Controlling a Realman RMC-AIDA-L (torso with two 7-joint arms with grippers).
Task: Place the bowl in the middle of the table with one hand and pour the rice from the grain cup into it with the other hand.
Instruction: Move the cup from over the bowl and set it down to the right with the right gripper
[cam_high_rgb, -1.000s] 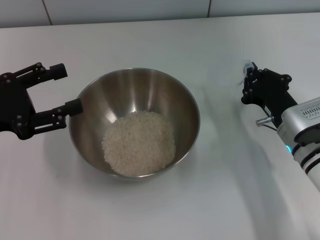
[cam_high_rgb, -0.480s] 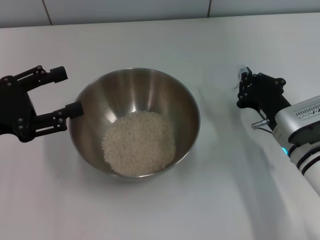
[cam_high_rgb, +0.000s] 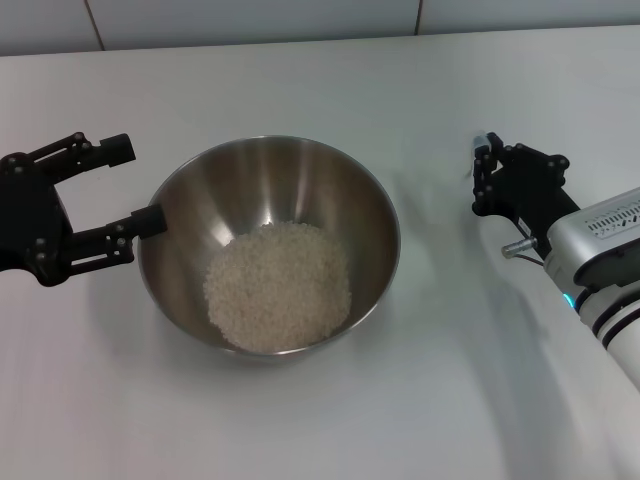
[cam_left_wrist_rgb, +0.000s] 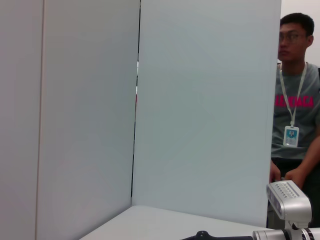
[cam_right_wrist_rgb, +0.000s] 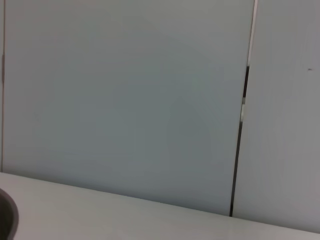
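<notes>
The steel bowl (cam_high_rgb: 270, 190) stands in the middle of the white table (cam_high_rgb: 320, 420), holding a mound of rice (cam_high_rgb: 278, 285). My left gripper (cam_high_rgb: 140, 182) is open just left of the bowl's rim, its lower fingertip (cam_high_rgb: 152, 220) close to the rim. My right gripper (cam_high_rgb: 485, 175) is to the right of the bowl, well apart from it, and is shut on the grain cup (cam_high_rgb: 483, 147). Only a sliver of the cup's clear plastic shows past the fingers. The bowl's rim (cam_right_wrist_rgb: 6, 220) shows at the edge of the right wrist view.
White wall panels (cam_high_rgb: 250, 20) run along the table's far edge. The left wrist view shows the panels, my right arm (cam_left_wrist_rgb: 287, 200) and a person (cam_left_wrist_rgb: 295, 105) sitting beyond the table.
My right gripper has shifted a little to the left, toward the bowl, with the cup. The left gripper and the bowl have stayed almost still.
</notes>
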